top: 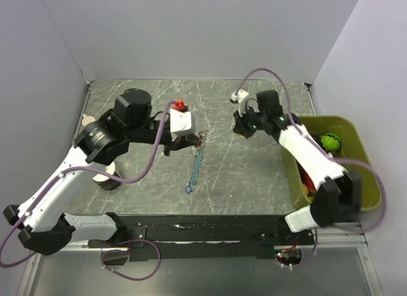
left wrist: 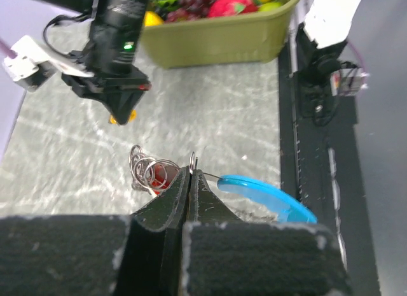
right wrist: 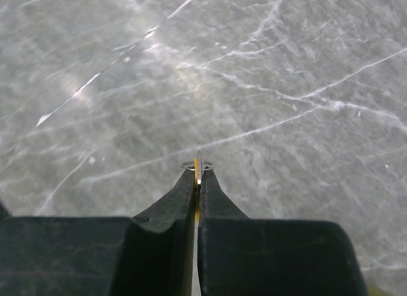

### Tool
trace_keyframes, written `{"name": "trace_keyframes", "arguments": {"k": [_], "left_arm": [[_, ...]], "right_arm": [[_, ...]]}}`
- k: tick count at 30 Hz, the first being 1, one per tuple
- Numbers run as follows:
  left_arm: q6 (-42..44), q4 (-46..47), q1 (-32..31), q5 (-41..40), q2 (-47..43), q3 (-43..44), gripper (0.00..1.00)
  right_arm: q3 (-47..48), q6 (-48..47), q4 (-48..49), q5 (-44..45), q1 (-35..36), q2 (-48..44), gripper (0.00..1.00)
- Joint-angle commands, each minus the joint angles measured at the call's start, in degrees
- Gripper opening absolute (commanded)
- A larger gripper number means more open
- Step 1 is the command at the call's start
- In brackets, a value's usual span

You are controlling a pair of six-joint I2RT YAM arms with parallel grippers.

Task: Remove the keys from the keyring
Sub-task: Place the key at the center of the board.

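One grey marbled tabletop spreads under both arms, with an olive-green plastic bin of fruit at its right edge. The left gripper is clamped tight on one link of the floppy silvery-grey metal keyring, near the table's middle. The right gripper hangs apart from it, nearer the bin, jaws pressed together. A long curved light-blue strip trails from the keyring toward the near edge. A small red key sits among the bunched rings. Pinched in the right gripper is a thin orange key, a tiny ring at its tip.
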Motion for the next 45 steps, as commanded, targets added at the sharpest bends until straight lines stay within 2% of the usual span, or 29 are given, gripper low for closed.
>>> {"name": "trace_keyframes", "arguments": {"k": [1,8,12,16,20,22,24,27,32,39,41,45], "left_arm": [[2.46,3.24,2.62,-2.47,-4.51,-2.57,0.01],[2.99,4.21,3.95,-6.7,-7.33,-5.21,0.01],[2.81,4.3,4.04,-7.13,-7.07,-4.77,0.01],[2.29,5.18,4.04,-6.7,-6.54,-4.95,0.01],[2.11,5.0,4.12,-5.91,-5.93,-4.6,0.01],[1.94,5.0,4.12,-5.56,-5.57,-4.16,0.01],[1.67,4.83,4.21,-5.12,-5.49,-3.98,0.01],[1.67,4.74,4.3,-4.33,-5.57,-3.98,0.01],[2.9,3.16,4.39,0.06,-5.75,-3.8,0.01],[3.97,1.04,4.48,6.57,-5.92,-3.89,0.01],[1.86,3.59,4.74,5.71,-5.84,-3.98,0.01],[-8.33,11.5,5.0,-2.19,-5.31,-4.68,0.01]], "right_arm": [[11.12,4.02,-1.02,6.93,-1.1,11.75,0.0],[27.38,5.43,-7.61,17.22,-1.8,33.27,0.0],[35.29,4.9,-10.77,23.54,-1.72,41.11,0.0],[38.29,4.29,-12.27,25.93,-1.72,45.6,0.02],[39.35,4.37,-14.12,24.18,-1.72,47.98,0.1],[38.65,4.55,-14.12,23.3,-1.63,47.72,0.23],[36.91,4.46,-13.33,22.33,-1.72,45.97,0.36],[33.48,4.02,-11.32,20.58,-2.24,41.32,0.46],[28.3,2.97,-11.31,14.26,-2.42,30.34,0.49],[19.24,-0.45,-11.04,-7.35,-2.24,10.91,0.49],[15.82,-2.65,-11.22,-14.02,-1.81,5.37,0.49],[8.52,-6.7,-10.87,-18.44,1.18,-2.98,0.5]]}}
